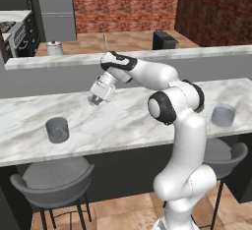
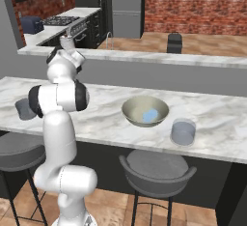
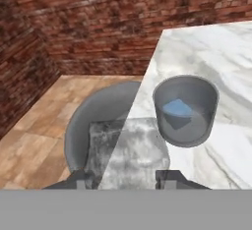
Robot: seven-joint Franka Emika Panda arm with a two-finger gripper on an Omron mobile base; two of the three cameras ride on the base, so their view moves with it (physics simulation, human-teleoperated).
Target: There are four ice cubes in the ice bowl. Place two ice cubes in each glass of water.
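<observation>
My hand [image 1: 92, 100] grips an ice cube [image 3: 130, 148]; I should centre it over the left glass [image 3: 186, 109] before releasing

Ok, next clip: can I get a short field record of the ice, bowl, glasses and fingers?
fingers: closed on held ice cube, above the counter
near glass: ahead of the fingers, one dropped cube inside
far glass: beside the ice bowl, no ice seen in it
bowl ice: pale blue, count unclear
</observation>
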